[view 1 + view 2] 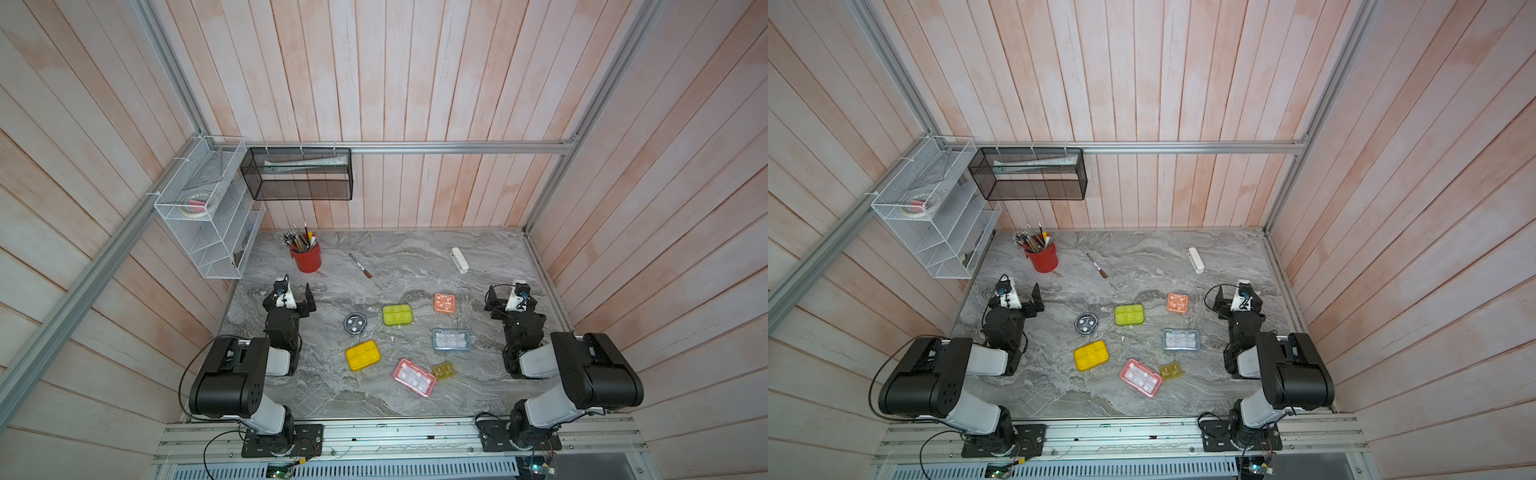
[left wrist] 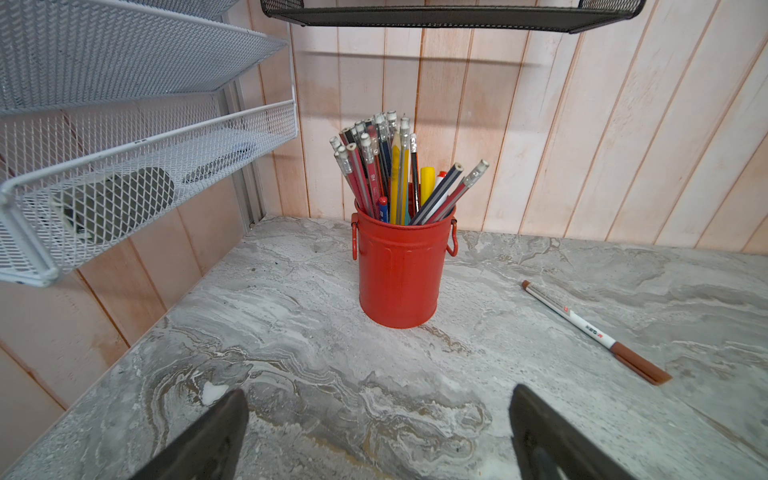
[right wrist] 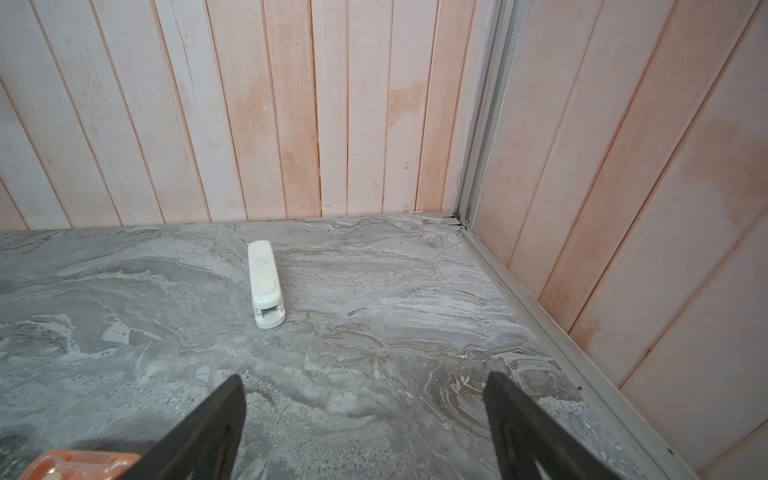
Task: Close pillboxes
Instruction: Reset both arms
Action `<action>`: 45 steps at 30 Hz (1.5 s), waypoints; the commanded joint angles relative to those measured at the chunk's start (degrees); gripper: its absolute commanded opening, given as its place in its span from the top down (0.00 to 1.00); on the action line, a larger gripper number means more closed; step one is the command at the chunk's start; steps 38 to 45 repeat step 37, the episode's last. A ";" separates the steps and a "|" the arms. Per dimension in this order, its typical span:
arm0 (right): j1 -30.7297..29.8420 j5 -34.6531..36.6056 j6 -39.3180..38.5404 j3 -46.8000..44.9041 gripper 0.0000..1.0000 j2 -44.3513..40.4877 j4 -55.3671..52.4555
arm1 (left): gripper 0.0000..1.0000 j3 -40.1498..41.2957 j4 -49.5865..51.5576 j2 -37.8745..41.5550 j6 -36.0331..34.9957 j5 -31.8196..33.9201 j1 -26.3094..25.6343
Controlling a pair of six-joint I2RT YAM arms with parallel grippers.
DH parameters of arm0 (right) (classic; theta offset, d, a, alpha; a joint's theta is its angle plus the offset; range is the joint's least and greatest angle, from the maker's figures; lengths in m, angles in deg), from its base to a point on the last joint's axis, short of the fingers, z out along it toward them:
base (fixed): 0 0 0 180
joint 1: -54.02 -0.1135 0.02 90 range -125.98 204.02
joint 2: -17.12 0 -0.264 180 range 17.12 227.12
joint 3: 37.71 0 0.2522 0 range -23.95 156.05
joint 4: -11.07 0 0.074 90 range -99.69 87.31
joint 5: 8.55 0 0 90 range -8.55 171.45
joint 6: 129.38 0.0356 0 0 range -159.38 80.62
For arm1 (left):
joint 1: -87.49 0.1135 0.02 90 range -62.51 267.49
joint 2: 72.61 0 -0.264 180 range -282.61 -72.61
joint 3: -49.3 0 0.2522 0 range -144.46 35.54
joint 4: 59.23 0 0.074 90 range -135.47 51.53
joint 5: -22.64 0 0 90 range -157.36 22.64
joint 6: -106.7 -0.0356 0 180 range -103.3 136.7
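Grey marbled tabletop (image 1: 415, 257), walled by pale planks, carries seven plastic pillboxes around its centre. With the back wall at twelve o'clock in both top views, the cluster runs:
- lime-green rectangular pillbox (image 1: 397, 315) at twelve
- orange square pillbox (image 1: 444, 302) at one
- blue-grey clear-lidded pillbox (image 1: 451, 339) at three
- small amber pillbox (image 1: 444, 370) at five, just beside the pink clear-lidded pillbox (image 1: 414, 377) at six
- yellow rectangular pillbox (image 1: 363, 355) at eight
- dark round pillbox (image 1: 355, 323) at ten

Whether the lids are latched cannot be told.

The left gripper (image 2: 378, 432), at the table's nine o'clock edge, has its fingers spread wide and empty, facing a red metal cup of pencils (image 2: 399, 270). The right gripper (image 3: 361, 424), at three o'clock, is equally wide and empty, facing a white oblong bar (image 3: 264, 284).
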 commanded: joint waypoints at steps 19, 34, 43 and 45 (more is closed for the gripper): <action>0.37 0.32 0.31 0.38 0.02 0.59 -0.89 | 0.00 0.61 -0.96 -0.82 0.13 -0.01 0.29; 0.53 -0.18 0.53 0.72 0.02 0.72 -1.51 | 0.00 0.71 -0.96 -0.81 0.08 -0.01 0.31; 0.76 -0.60 0.63 0.82 0.02 0.65 -1.68 | 0.00 0.68 -1.01 -0.81 0.13 -0.01 0.30; 0.76 -0.60 0.63 0.82 0.02 0.65 -1.68 | 0.00 0.68 -1.01 -0.81 0.13 -0.01 0.30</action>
